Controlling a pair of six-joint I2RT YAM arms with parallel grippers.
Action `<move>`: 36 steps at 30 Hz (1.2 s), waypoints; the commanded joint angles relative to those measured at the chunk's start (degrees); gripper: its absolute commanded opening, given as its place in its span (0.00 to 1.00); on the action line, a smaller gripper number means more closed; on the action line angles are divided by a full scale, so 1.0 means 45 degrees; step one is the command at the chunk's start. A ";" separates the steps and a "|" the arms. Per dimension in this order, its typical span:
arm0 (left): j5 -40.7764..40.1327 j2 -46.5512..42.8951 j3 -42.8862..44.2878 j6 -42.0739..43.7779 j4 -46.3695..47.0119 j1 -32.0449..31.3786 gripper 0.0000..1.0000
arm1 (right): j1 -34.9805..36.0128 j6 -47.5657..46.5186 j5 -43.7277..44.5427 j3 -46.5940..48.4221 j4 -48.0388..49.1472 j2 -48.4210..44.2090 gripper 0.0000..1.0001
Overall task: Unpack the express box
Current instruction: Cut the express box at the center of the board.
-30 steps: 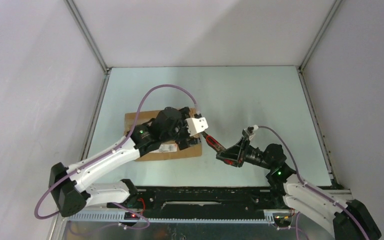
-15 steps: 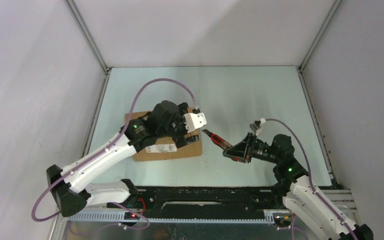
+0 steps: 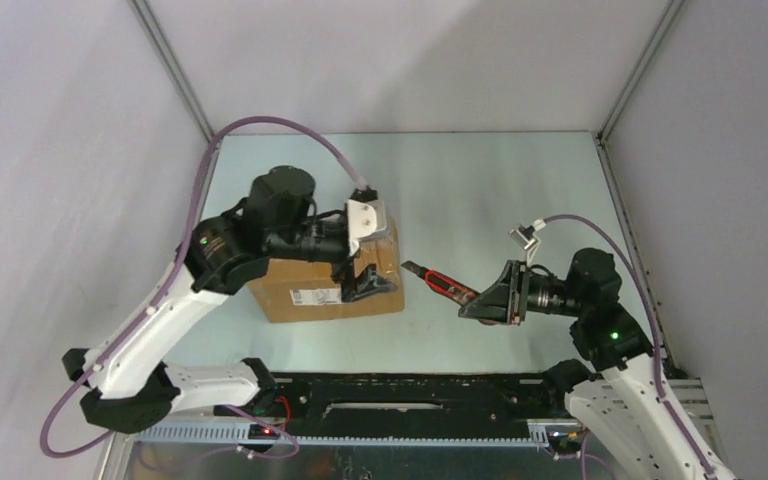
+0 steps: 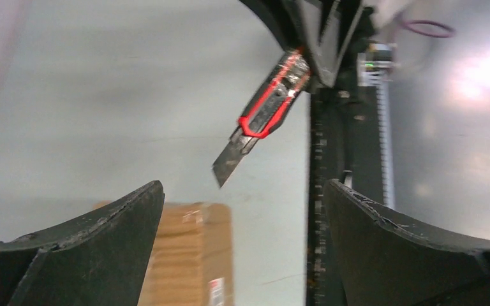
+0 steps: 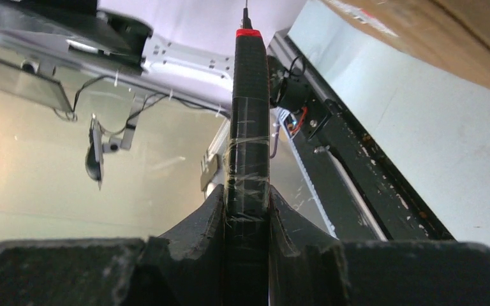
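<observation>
The left gripper [image 4: 244, 191] is standing with its jaws spread wide, gripping nothing. Its two black fingers [image 4: 89, 248] are framing the lower corners of the wrist view. Between those fingers, closer to the one on the left of that view, the express box [image 3: 305, 285] is showing a brown corrugated end with a sliver of white label [image 4: 215, 292] at its edge. Seen from above, this gripper is hanging over the right end of the box, with one finger crossing in front of the near right corner. It is not touching the cardboard.

The right gripper [image 5: 247, 213] is clamping narrowly on a utility knife [image 5: 249, 115], whose black, red-trimmed handle is running straight out from between the jaws. The blade is sticking out and pointing toward the box's right end, just beside it, with a strip of table [image 3: 480, 190] showing between.

Out beyond the jaws, the box is sitting flat on the pale green table. It is oblong and plain brown, and it is carrying the small white printed label on its near long side. The left arm is covering much of its top, so the flap seam is hidden.
</observation>
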 commanded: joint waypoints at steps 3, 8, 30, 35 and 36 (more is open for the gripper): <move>0.3824 0.1361 0.0184 -0.1561 -0.0501 -0.0457 0.98 | 0.0956 -0.1517 -0.0785 0.1301 -0.1659 -0.0660 0.00; 0.5808 0.2264 0.0598 -0.2734 0.0036 -0.0459 0.97 | 0.2872 -0.1955 0.0537 0.1472 -0.2331 -0.0691 0.00; 0.8215 0.3449 -0.2667 -0.6741 0.3685 -0.1140 0.09 | 0.3760 -0.2753 0.1913 0.2708 -0.2586 0.0515 0.00; 0.7096 0.2364 -0.5336 -1.1013 0.9730 -0.0923 0.00 | 0.2923 -0.1535 0.4738 0.2804 -0.1844 0.0049 0.74; 0.6805 0.2121 -0.6042 -1.2602 1.1860 -0.0823 0.00 | 0.2841 -0.1265 0.5673 0.2730 -0.1549 -0.0215 0.91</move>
